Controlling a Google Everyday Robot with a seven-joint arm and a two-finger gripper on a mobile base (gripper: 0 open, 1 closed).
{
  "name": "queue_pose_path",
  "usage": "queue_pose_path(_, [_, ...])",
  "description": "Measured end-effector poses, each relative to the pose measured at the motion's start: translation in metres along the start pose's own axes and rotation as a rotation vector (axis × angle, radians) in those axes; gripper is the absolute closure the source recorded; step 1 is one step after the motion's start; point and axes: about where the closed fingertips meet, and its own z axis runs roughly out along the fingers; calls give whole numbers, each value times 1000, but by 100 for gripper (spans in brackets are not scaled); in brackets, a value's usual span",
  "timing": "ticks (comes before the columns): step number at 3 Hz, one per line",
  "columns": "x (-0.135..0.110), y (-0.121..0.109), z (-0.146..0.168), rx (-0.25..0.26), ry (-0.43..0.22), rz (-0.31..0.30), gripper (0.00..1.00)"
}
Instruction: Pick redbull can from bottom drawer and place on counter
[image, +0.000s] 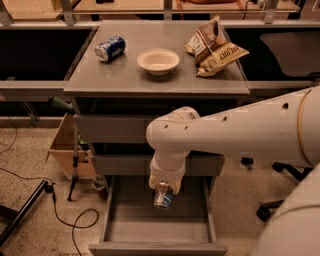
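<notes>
The redbull can (163, 196), slim and blue-and-silver, is held in my gripper (163, 188) above the open bottom drawer (156, 235). The gripper hangs from my white arm, which reaches in from the right, and is shut on the can's upper part. The can is clear of the drawer's flat grey floor. The counter (155, 79) is the glossy grey cabinet top above the drawers, well above the gripper.
On the counter lie a wider dark-blue soda can (110, 48) on its side, a white bowl (158, 61) and chip bags (214, 46). A cardboard box (67, 150) and cables are on the floor at left. An office chair base (272, 207) is at right.
</notes>
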Motion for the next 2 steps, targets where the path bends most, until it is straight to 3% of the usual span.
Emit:
queue_pose_path(1, [-17, 14, -40, -40, -88, 5, 100])
queue_pose_path(2, [-37, 45, -120, -79, -253, 6, 100])
